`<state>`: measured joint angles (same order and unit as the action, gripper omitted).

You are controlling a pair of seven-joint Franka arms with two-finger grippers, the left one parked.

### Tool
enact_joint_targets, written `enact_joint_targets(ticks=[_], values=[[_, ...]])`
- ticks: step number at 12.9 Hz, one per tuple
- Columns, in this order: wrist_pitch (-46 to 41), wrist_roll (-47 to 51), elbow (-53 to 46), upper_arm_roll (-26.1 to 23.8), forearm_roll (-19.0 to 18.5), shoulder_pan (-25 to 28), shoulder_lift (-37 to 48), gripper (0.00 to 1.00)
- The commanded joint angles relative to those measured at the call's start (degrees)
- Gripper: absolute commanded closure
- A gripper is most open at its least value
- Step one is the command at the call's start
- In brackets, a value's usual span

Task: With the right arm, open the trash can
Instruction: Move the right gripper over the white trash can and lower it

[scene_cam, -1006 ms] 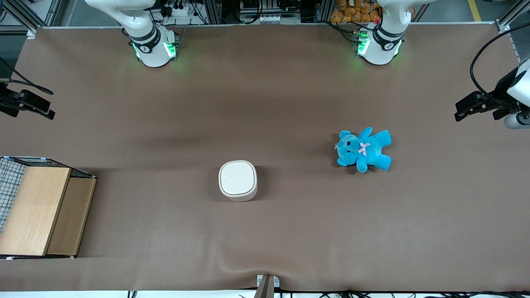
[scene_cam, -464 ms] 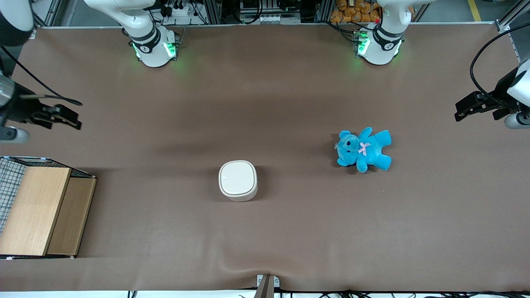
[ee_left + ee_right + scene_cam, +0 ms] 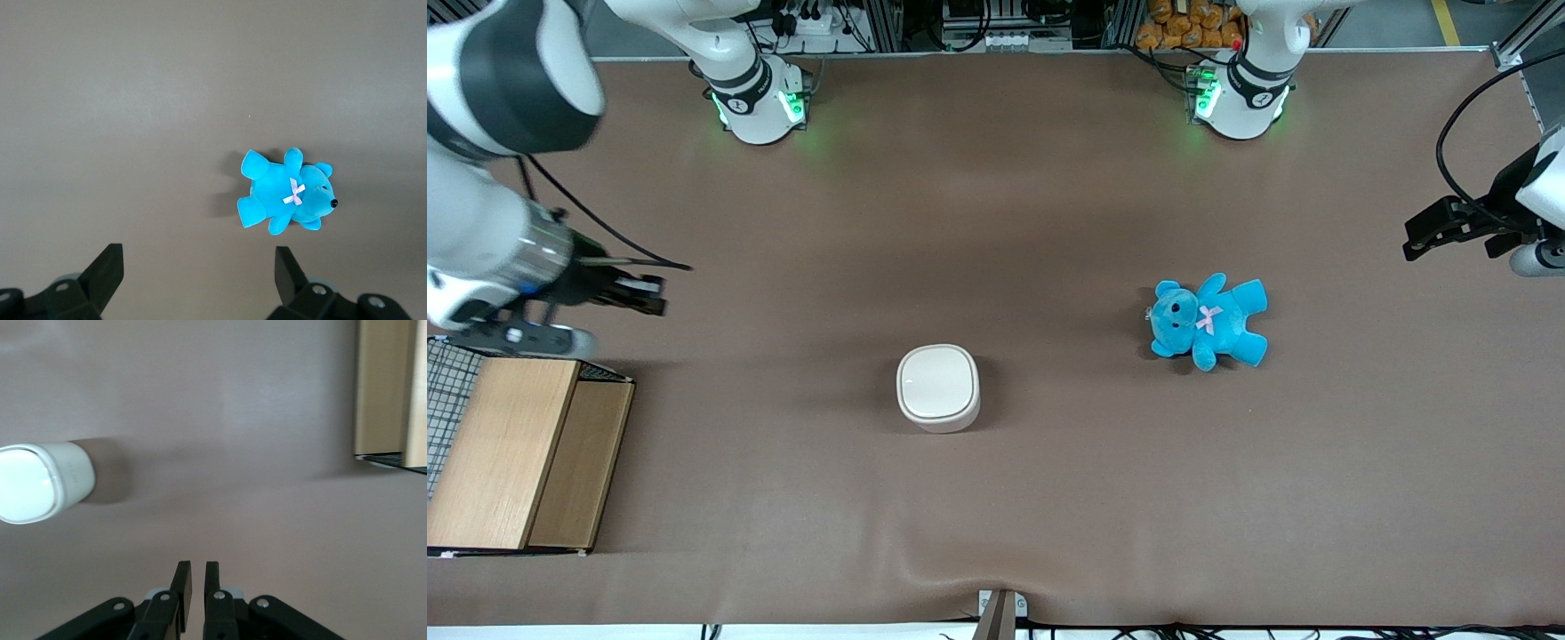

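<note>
The trash can (image 3: 937, 388) is a small cream-white rounded-square bin standing upright near the middle of the brown table, its flip lid down. It also shows in the right wrist view (image 3: 40, 482). The right arm (image 3: 489, 222) reaches in over the working arm's end of the table. My gripper (image 3: 656, 297) hangs above bare table, well apart from the trash can and farther from the front camera than it. Its fingers (image 3: 183, 583) stand almost together with only a thin slit between them and hold nothing.
A wooden box (image 3: 516, 453) with a wire-mesh part sits at the working arm's end, below the arm; its edge shows in the right wrist view (image 3: 380, 387). A blue teddy (image 3: 1208, 322) lies toward the parked arm's end, also in the left wrist view (image 3: 287, 197).
The right arm has swung in from the table's end; the gripper has moved toward the trash can and nearer the front camera. Trash can, teddy and box have not moved.
</note>
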<state>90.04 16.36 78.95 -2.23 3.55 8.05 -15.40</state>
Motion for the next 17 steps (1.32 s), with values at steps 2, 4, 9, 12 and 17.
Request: enact_joint_targets(ticks=[2, 4, 9, 12, 17], values=[[1.7, 10.7, -7.7, -2.4, 0.6, 3.8, -7.4, 1.0], [4.5, 11.6, -9.5, -2.3, 0.6, 5.9, -10.1, 1.0], [12.7, 15.3, -11.7, -2.3, 0.6, 10.7, -16.3, 1.0], [15.8, 16.6, -11.7, -2.3, 0.6, 13.0, -18.8, 1.0], [21.1, 19.9, -11.7, -2.3, 0.5, 14.7, -23.0, 1.0]])
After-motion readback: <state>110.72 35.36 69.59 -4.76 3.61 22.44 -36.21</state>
